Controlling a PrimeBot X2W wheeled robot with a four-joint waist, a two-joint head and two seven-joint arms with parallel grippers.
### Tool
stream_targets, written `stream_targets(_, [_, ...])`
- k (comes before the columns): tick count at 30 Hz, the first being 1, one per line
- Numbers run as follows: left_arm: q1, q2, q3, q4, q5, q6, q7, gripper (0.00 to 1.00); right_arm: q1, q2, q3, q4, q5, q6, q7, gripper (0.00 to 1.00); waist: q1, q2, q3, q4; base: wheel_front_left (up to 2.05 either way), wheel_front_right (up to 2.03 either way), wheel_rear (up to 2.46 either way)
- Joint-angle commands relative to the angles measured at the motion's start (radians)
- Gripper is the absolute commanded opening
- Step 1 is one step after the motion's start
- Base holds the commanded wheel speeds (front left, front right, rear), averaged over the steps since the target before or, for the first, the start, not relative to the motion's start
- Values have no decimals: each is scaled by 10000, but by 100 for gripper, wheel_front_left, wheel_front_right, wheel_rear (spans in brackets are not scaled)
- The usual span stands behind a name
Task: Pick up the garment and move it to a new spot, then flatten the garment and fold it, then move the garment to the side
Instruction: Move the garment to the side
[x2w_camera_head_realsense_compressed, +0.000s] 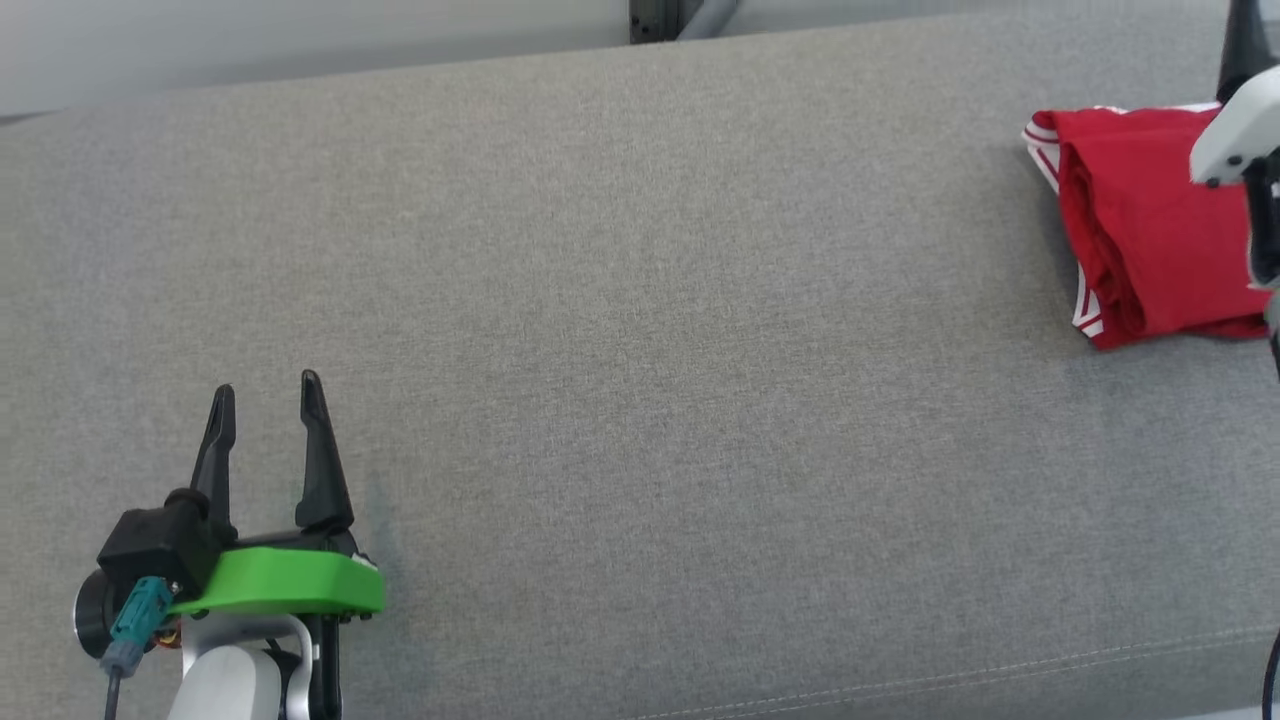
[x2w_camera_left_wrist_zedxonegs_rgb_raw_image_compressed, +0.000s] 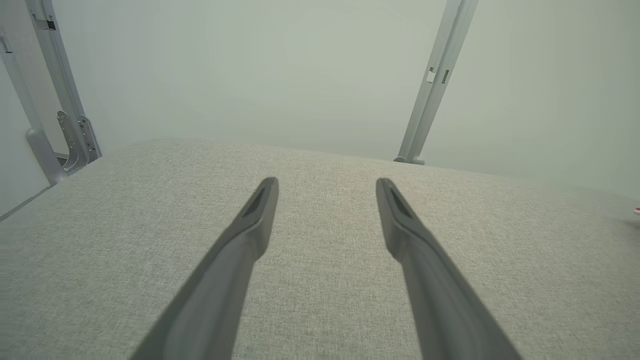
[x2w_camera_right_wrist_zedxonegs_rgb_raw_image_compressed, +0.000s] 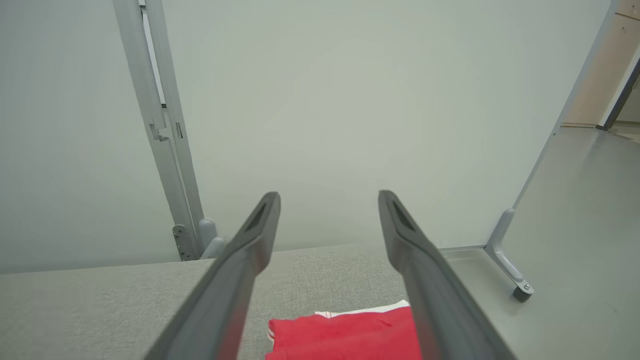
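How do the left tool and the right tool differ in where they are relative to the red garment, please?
The left tool is over bare grey surface, far from the red garment; the right tool is right by it. Between the left tool's fingers lies plain grey fabric; between the right tool's fingers the garment's edge shows. Both are open and hold nothing.

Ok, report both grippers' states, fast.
Left gripper: open, holding nothing.
Right gripper: open, holding nothing, above the garment.
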Motion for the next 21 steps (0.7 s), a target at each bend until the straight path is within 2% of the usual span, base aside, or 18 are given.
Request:
stream_targets(1, [133,3,42,34,12,31,-47,100,244,-20,52,-84,76,-17,-43,100,0,111,-751,82,0,0,0])
stream_targets(6, [624,-100,107,156,-66,113,-71,100,1838,373,659,-1513,1085,-17,-147,100,0,111,-1469,140,0,0,0])
stream_targets(13, [1356,-219,64,287,-16,267,-66,100,4248,1163,856,-3663,1510,-16,-160,100,0,111,-2078,115,0,0,0])
stream_targets(15, [1500,-244,44,300,-52,256,-68,100,4908,1368,767,-4309,1098,-16,-165,100,0,111,-2150,103,0,0,0])
stream_targets(21, [1640,-307,-22,495,-72,216,-71,100,6963,2537,563,-6208,207,-16,-168,100,0,111,-2257,161,0,0,0])
